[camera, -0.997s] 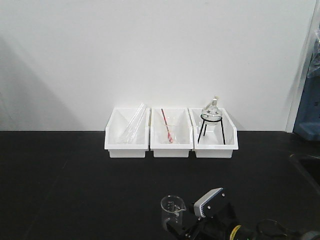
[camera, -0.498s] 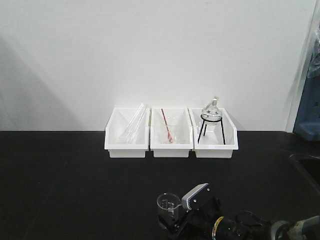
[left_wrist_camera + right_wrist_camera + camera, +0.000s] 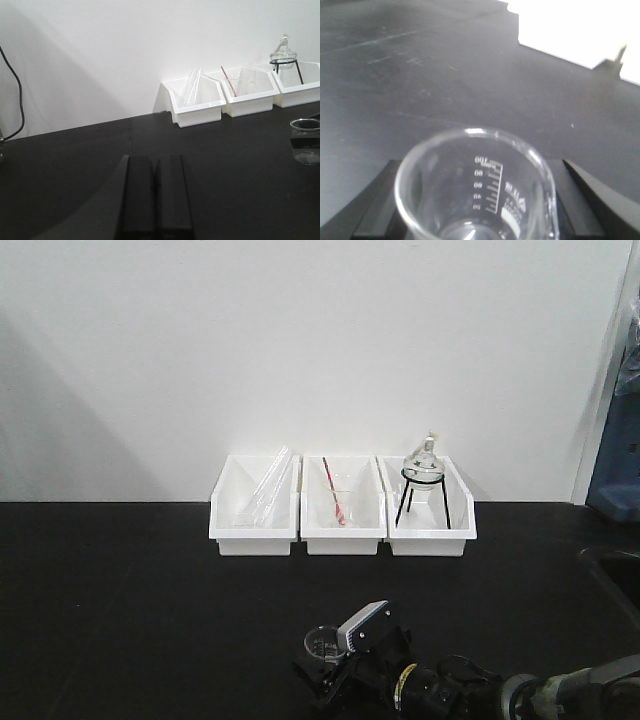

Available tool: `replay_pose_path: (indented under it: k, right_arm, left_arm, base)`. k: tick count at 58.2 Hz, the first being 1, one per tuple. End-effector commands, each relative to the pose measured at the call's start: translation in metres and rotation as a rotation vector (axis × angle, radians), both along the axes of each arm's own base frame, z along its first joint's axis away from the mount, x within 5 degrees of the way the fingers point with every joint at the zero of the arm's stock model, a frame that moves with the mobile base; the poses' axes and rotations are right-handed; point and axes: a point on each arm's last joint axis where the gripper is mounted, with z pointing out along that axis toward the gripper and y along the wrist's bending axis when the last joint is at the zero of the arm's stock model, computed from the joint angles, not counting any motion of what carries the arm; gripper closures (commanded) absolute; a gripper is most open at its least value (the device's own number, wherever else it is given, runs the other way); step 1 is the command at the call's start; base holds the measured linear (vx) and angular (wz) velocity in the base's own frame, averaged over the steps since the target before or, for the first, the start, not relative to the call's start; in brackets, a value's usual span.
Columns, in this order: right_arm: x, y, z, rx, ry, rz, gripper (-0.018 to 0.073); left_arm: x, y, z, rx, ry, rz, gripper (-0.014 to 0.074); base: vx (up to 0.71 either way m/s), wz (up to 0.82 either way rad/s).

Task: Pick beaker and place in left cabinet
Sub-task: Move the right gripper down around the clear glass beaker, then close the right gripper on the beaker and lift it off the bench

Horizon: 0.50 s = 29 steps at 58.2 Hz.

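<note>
The beaker [image 3: 323,643], small clear glass with white graduation marks, is near the front edge of the black table [image 3: 120,600]. My right gripper [image 3: 332,672] holds it. In the right wrist view the beaker [image 3: 470,195] fills the space between the two black fingers [image 3: 377,202], seen from above its rim. The left wrist view shows the beaker [image 3: 305,142] at the far right edge. My left gripper [image 3: 155,192] is shut with nothing in it, over the table and well to the left of the beaker. The left cabinet is out of view.
Three white bins stand in a row against the white wall: the left one [image 3: 254,525] holds glass tubes, the middle one [image 3: 343,530] a red-striped rod, and the right one a round-bottom flask [image 3: 425,462] on a black tripod. A black cable [image 3: 15,90] hangs at the far left.
My right gripper has carried the beaker leftward along the table's front, and more of the right arm now shows behind it. The bins have not moved.
</note>
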Motion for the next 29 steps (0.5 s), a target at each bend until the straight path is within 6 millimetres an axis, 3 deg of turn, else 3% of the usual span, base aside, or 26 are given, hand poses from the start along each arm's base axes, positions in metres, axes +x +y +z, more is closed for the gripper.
replay_pose_path:
  k: [1,12,29]
  right_arm:
    - [0.008,0.004,0.036,0.091,-0.108,0.001,0.0005]
    - [0.011,0.004,0.037,0.094,-0.102,-0.004,0.0087]
    - [0.008,0.004,0.067,0.102,-0.054,-0.007,0.0403]
  left_arm:
    - [-0.001,0.0,0.002,-0.015,-0.076,-0.004,0.0595]
    - [-0.001,0.0,0.002,-0.015,-0.076,-0.004,0.0595]
    - [-0.001,0.0,0.002,-0.015,-0.076,-0.004,0.0595]
  base:
    - [0.0,0.0]
    - [0.0,0.0]
    - [0.0,0.0]
